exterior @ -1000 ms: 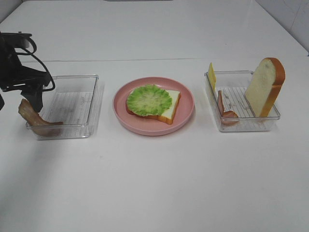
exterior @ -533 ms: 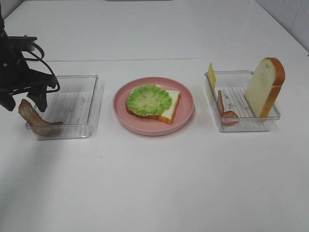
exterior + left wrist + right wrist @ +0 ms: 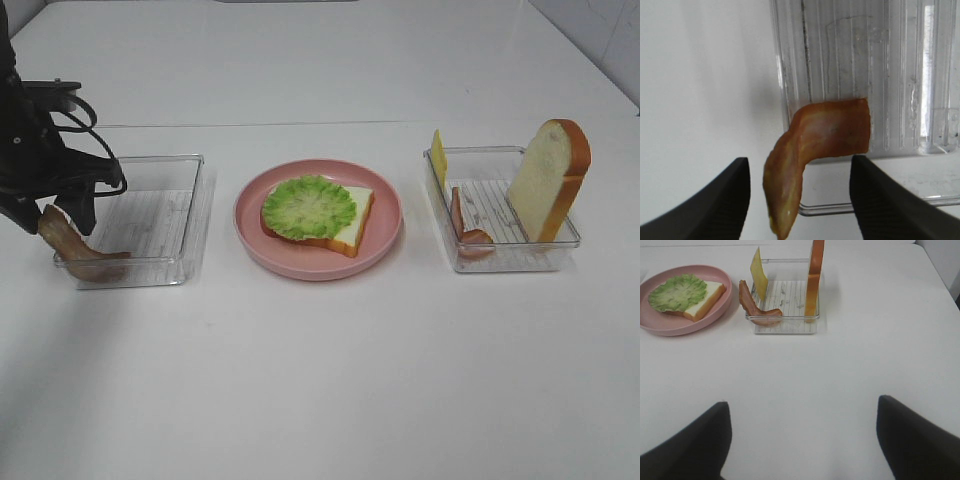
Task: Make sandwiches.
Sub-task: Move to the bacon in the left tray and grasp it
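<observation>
Low over the bench [image 3: 320,400], we saw the left tool [image 3: 55,215] hanging over the bacon strip [image 3: 75,250] at the outer end of the left tray [image 3: 190,200]. The sandwich [image 3: 318,212] sat part-built on the pink plate [image 3: 385,235] in the middle. It had one bottom slice [image 3: 357,228], white with an orange-brown crust, under a ruffled leaf of lettuce [image 3: 308,205]. The right tray [image 3: 520,265] held the cheese slice [image 3: 438,155], a second bacon strip [image 3: 465,230] and the upright slice [image 3: 548,178], none of them placed yet.

At the left wrist, the jaws stood apart. One dark finger [image 3: 725,200] flanked each side of the strip's raised end with a gap both ways, so nothing was gripped. The bacon strip [image 3: 825,132] looked limp and bent, one end lying in the tray and the other rearing over its rim. We judged that the pinch should land centred on that raised end, clear of the tray wall. The lift should then go straight up, so the trailing end cleared the rim without dragging the tray.

At the right wrist, the right tool [image 3: 802,410] was released, its fingers [image 3: 915,437] wide with only bare bench between them. It stood well short of the right tray [image 3: 785,327].
</observation>
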